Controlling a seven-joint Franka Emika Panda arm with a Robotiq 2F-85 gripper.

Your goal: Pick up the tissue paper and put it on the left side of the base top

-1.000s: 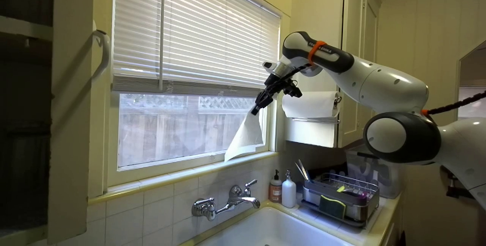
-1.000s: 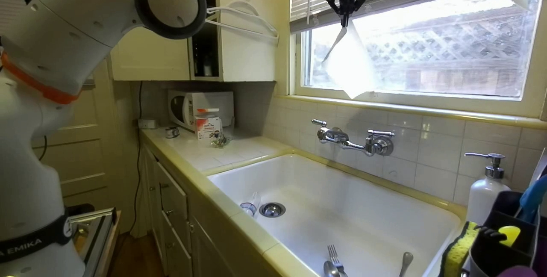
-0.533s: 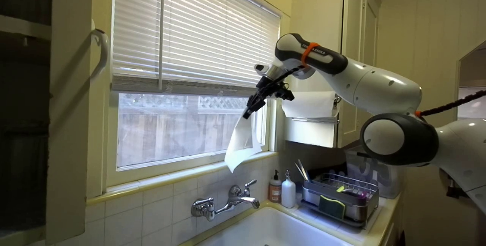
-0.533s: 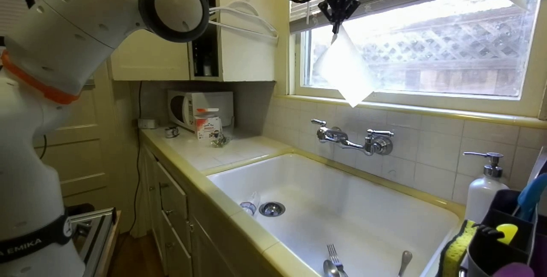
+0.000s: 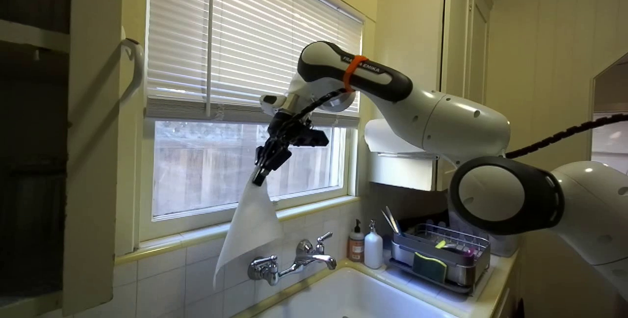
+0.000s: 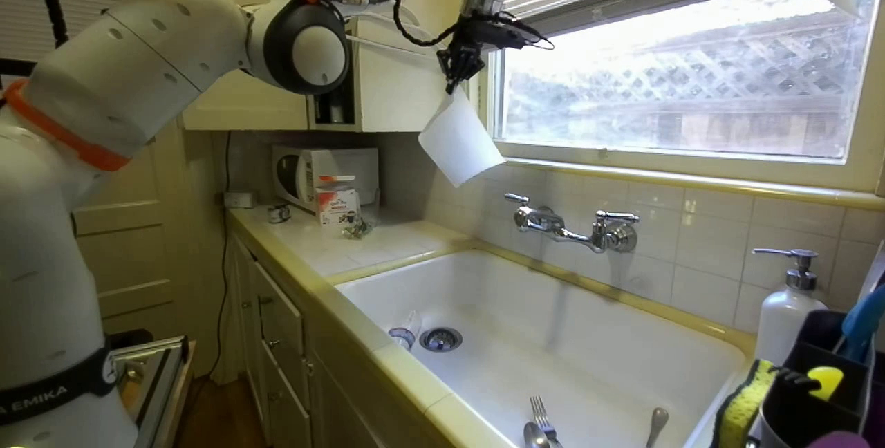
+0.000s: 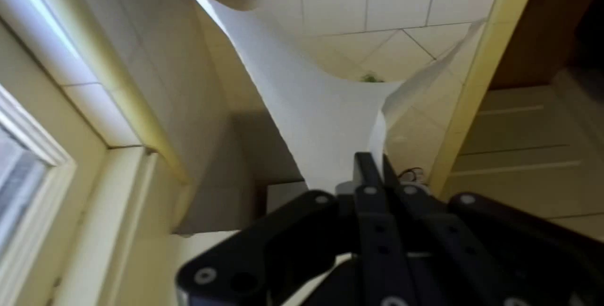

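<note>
A sheet of white tissue paper hangs from my gripper in both exterior views [image 5: 250, 229] [image 6: 462, 140]. My gripper [image 5: 259, 178] is shut on the paper's upper end; its fingertips also show in an exterior view [image 6: 451, 87]. In the wrist view the paper [image 7: 311, 103] runs between the closed fingertips [image 7: 375, 159] and spreads beyond them. The paper hangs in the air in front of the window sill and tiled wall, above the level of the counter top [image 6: 408, 237] beside the sink. The white paper roll [image 5: 390, 136] is on its holder under the cabinet, partly hidden by the arm.
The sink [image 6: 588, 351] holds cutlery and a clear item near the drain. The faucet [image 6: 574, 230] juts from the wall. A microwave [image 6: 358, 161], a box [image 6: 337, 206] and a small can [image 6: 278, 213] stand on the counter. A dish rack [image 5: 441, 254] and soap bottles [image 5: 373, 249] are beside the sink.
My gripper has moved away from the paper roll and lower, along the window toward the microwave-side counter. The paper has swung along with it, still held.
</note>
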